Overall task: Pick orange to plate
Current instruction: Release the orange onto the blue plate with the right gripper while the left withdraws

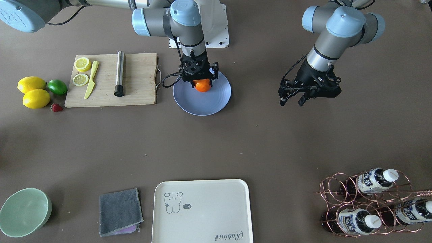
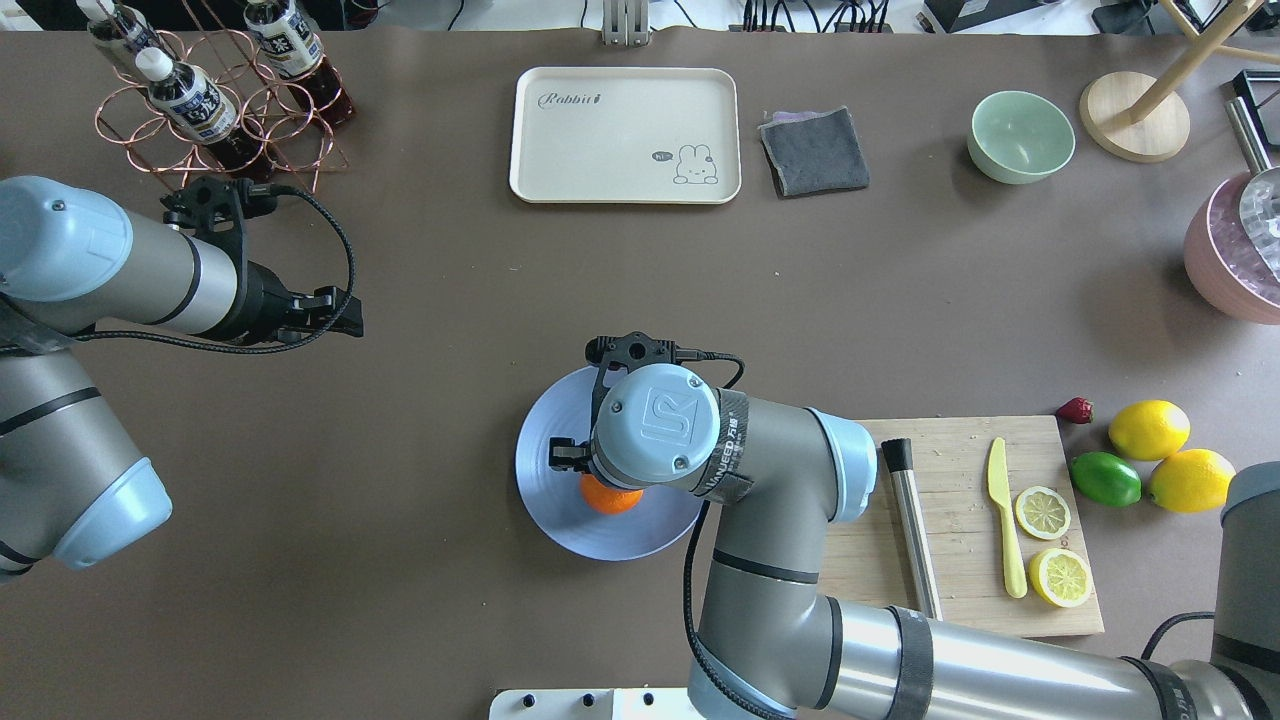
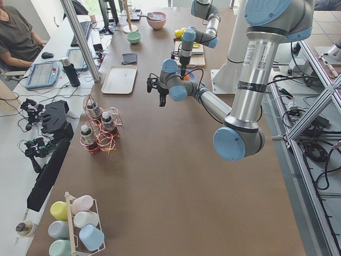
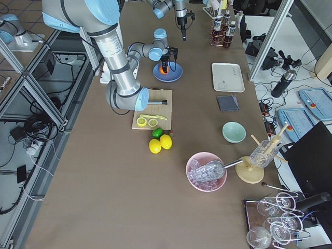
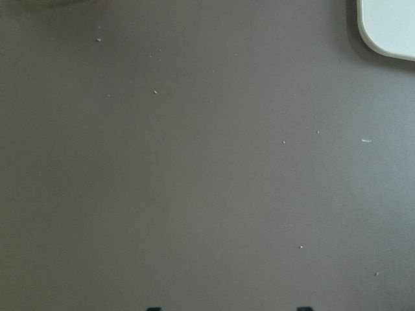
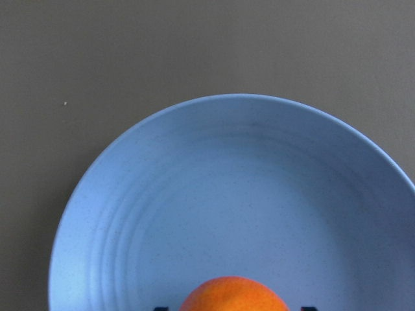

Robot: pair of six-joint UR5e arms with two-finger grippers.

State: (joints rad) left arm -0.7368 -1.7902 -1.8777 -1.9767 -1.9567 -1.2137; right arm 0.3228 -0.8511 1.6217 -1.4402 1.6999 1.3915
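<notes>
The orange rests on the periwinkle-blue plate, toward the plate's robot-side half. My right gripper points straight down over it, gripping the fruit with a finger on either side. In the right wrist view the orange shows at the bottom edge above the plate, the fingertips gripping the fruit's sides. From overhead, the wrist hides most of the orange. My left gripper hangs open and empty over bare table, well away from the plate.
A wooden cutting board with lemon slices, a yellow knife and a metal rod lies beside the plate. Two lemons, a lime and a strawberry lie beyond it. A cream tray, grey cloth, green bowl and bottle rack line the far edge.
</notes>
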